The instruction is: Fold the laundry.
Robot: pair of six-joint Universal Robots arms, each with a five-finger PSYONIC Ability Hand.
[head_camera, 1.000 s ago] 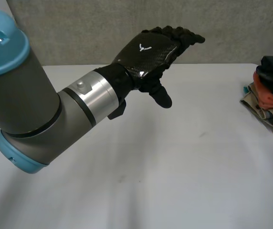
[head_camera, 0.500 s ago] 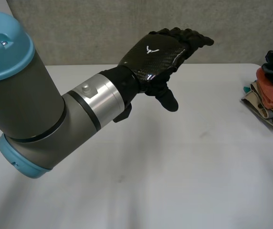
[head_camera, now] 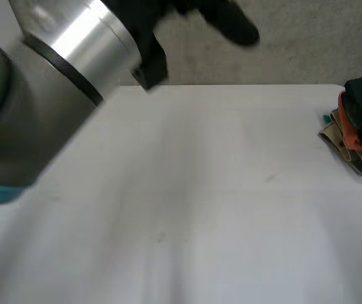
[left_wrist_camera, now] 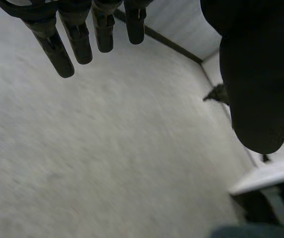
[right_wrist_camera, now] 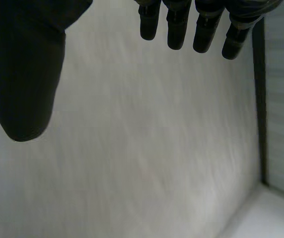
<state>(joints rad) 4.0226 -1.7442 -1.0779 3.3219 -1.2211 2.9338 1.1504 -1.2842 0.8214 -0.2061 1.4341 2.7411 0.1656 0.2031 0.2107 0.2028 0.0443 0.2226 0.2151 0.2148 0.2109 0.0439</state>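
At the surface [head_camera: 200,202] edge, folded laundry [head_camera: 361,126] stacked, left hand [head_camera: 231,22] held above, fingers [left_wrist_camera: 57,49] spread apart, right hand [right_wrist_camera: 25,74] likewise spread.

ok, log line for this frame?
left hand open, empty, off table | right hand open, empty | clothes stack at table's right edge, untouched

Quick count from my end: one desk [head_camera: 187,190] and one pile of folded clothes [head_camera: 361,126] at about 3 o'clock on it. The pile shows four colours: one dark layer, one orange, one tan, one teal sliver. I can't tell the exact garment count. Two robot hands: left robot hand [head_camera: 235,22], right robot hand [right_wrist_camera: 25,74].
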